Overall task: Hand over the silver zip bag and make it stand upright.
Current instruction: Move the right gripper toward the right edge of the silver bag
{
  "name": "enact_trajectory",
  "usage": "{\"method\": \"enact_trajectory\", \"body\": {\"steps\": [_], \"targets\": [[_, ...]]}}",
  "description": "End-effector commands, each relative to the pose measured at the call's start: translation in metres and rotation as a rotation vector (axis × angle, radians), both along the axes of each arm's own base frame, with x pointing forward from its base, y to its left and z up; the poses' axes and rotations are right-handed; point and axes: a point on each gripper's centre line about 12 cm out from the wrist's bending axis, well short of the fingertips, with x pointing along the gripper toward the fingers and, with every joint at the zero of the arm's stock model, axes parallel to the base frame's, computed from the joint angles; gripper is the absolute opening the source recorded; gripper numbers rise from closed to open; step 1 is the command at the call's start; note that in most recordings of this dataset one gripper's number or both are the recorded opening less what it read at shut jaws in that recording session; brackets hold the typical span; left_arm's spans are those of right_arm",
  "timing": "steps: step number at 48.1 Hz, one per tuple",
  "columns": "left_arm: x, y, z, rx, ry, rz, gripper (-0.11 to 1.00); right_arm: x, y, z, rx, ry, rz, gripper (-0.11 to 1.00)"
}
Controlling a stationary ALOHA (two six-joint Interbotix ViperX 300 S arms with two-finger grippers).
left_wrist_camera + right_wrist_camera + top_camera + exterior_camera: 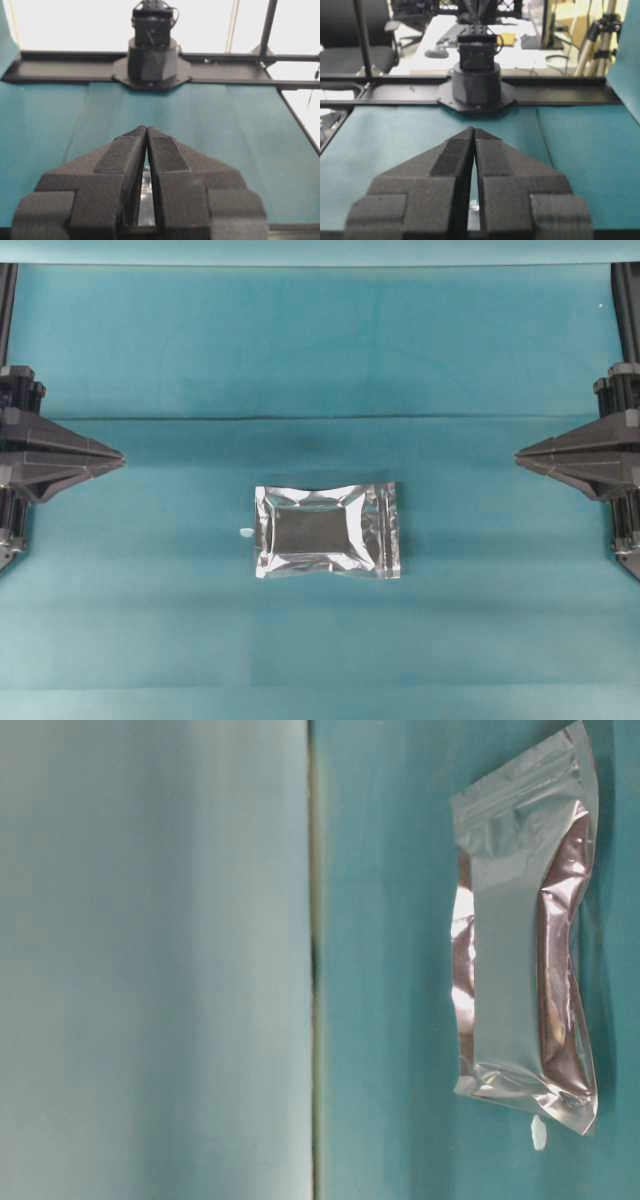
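silver zip bag (327,531): flat on table, sealed | both jaws: closed, empty

The right black wedge-shaped tool (474,131) has its fingertips pressed together above the teal cloth-covered surface (590,150); beyond it, the opposite arm's black round base (476,85) faces it.
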Motion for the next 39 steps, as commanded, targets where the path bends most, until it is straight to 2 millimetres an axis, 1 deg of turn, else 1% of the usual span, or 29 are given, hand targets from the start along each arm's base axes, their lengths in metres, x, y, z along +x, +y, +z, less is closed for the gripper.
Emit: {"method": "enact_trajectory", "body": {"steps": [1, 3, 8, 11, 19, 23, 31, 36, 39], "targets": [[0.012, -0.011, 0.008, -0.011, 0.003, -0.057, 0.14, 0.006, 0.003, 0.007, 0.026, -0.003, 0.014, 0.15], [0.015, -0.014, 0.007, -0.018, 0.015, -0.069, 0.12, 0.009, 0.004, 0.005, 0.056, 0.022, 0.019, 0.14], [0.021, -0.016, 0.009, -0.027, 0.024, -0.076, -0.02, 0.022, 0.007, -0.010, 0.211, 0.150, 0.022, 0.05], [0.023, -0.016, 0.012, -0.021, 0.019, -0.076, -0.05, 0.029, 0.009, -0.016, 0.283, 0.198, 0.025, 0.03], [0.032, -0.016, 0.021, -0.015, 0.013, -0.074, -0.06, 0.044, 0.011, -0.024, 0.445, 0.255, 0.011, 0.03], [0.035, -0.017, 0.021, -0.013, 0.030, -0.074, -0.06, 0.050, 0.008, -0.032, 0.531, 0.292, -0.016, 0.03], [0.043, -0.017, 0.010, -0.011, 0.093, -0.071, -0.06, 0.062, 0.004, -0.054, 0.782, 0.406, -0.103, 0.04], [0.047, -0.017, 0.006, -0.016, 0.122, -0.072, -0.06, 0.067, 0.005, -0.071, 0.889, 0.474, -0.152, 0.08], [0.048, -0.017, 0.003, -0.017, 0.137, -0.072, -0.06, 0.069, 0.003, -0.079, 0.937, 0.498, -0.180, 0.16]]}}
